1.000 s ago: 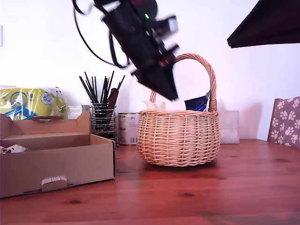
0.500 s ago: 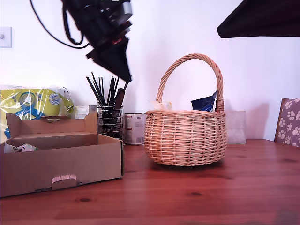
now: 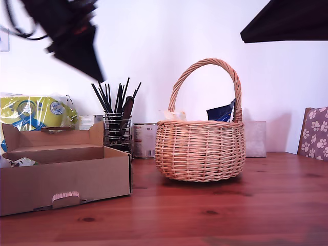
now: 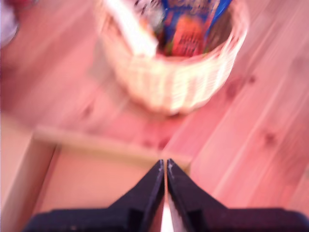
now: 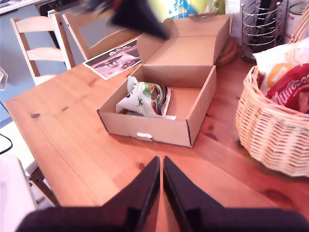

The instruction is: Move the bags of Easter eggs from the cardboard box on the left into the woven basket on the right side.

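Observation:
The cardboard box [image 3: 66, 179] [image 5: 159, 128] lies open at the exterior view's left, and a green-and-white bag [image 5: 147, 99] [image 3: 18, 162] rests in it. The woven basket [image 3: 200, 151] [image 5: 270, 130] [image 4: 178, 82] stands mid-table with a dark blue bag [image 3: 221, 113] [image 4: 190, 24], a pale cream bag [image 3: 174, 116] and a red bag [image 5: 294, 87] inside. Blurred, my first gripper [image 3: 97, 74] [image 4: 165, 163] hangs high above the box's back edge, shut on nothing. My second gripper [image 5: 161, 159] is shut and empty, above the table in front of the box; its arm [image 3: 287, 20] shows at the exterior view's top right.
Behind the box sit a yellow-green plastic pack [image 3: 33, 113], a silvery wire holder of dark sticks [image 3: 117, 130] and a tin can [image 3: 145, 140]. A grey block [image 3: 254, 138] is behind the basket. A paw-print chair [image 3: 313, 133] and wooden chairs [image 5: 43, 43] edge the table.
My first gripper has swung from above the basket across to the exterior view's left, over the box. The second arm has barely moved.

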Controlling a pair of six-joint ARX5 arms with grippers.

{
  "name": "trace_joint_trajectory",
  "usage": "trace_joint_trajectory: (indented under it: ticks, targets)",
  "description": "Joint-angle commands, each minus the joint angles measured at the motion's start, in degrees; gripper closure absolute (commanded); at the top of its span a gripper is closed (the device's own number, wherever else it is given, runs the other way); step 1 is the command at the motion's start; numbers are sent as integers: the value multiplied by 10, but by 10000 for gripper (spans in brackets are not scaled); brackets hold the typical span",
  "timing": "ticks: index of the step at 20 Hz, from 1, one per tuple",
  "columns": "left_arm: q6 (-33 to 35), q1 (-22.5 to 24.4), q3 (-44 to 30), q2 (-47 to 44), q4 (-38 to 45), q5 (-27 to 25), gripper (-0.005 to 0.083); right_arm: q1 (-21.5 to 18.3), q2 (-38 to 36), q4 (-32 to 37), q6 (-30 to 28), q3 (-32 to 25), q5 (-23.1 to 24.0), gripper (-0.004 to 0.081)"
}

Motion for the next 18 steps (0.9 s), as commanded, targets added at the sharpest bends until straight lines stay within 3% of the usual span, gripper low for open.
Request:
trace_joint_trajectory:
  ticks: [1,8,9,10,12,13,16,18]
  targets:
    - [-3,9,-45,-10,15,0,793,2,0,8,1,0,-4,782]
    - [11,42,-66,-24,-68,-12,784,3,0,9,1,0,-16,782]
    - [30,48,-66,-24,-84,-16,727,3,0,9,1,0,-16,782]
    - [44,53,-66,-23,-89,-19,567,3,0,9,1,0,-16,782]
    - [62,59,-66,-21,-80,-70,126,3,0,9,2,0,-16,782]
    - [81,60,-66,-20,-72,-109,3,3,0,9,3,0,-16,782]
    - [97,60,-65,-6,-52,-184,-17,3,0,10,5,0,-16,782]
    - [122,60,-65,9,-48,-196,-17,3,0,10,10,0,-16,782]
